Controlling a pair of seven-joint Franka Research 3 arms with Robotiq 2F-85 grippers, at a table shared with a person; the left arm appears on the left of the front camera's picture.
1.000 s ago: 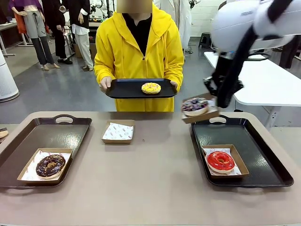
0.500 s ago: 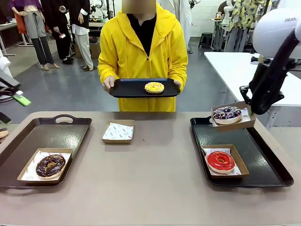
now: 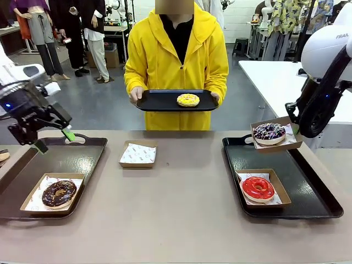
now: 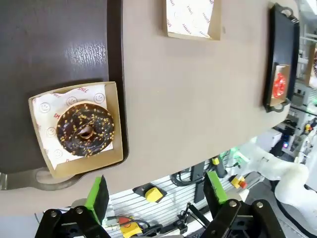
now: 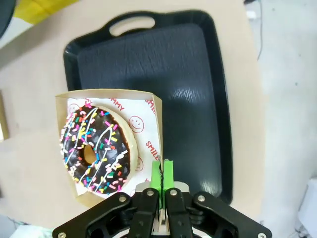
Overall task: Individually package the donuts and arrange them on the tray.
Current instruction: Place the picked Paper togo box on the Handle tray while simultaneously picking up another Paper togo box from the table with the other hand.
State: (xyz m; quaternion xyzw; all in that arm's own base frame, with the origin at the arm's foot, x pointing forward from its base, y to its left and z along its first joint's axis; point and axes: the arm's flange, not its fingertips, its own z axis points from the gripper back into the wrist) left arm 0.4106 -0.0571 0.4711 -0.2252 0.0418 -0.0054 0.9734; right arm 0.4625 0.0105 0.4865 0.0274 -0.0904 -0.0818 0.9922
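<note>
Right gripper (image 3: 296, 130): I find the jaws shut tight on the side wall of a box (image 3: 279, 146). The box hangs slightly tilted above the far end of the right tray (image 3: 311, 190) and carries the sprinkled donut (image 3: 269, 131), which sits on its printed liner.

Left gripper (image 3: 54, 140): jaws wide, nothing between them. It hovers over the far part of the left tray (image 3: 60, 159), apart from everything on it.

Red donut (image 3: 257, 188): boxed, resting on the near half of the right tray.

Dark donut (image 3: 59, 193): boxed, at the near corner of the left tray.

Yellow donut (image 3: 188, 100): unboxed, on a black tray (image 3: 159, 102) that the person holds in both hands beyond the table (image 3: 181, 225).

Empty box (image 3: 138, 154): lined, standing on the table between the two trays, nearer the left one.
</note>
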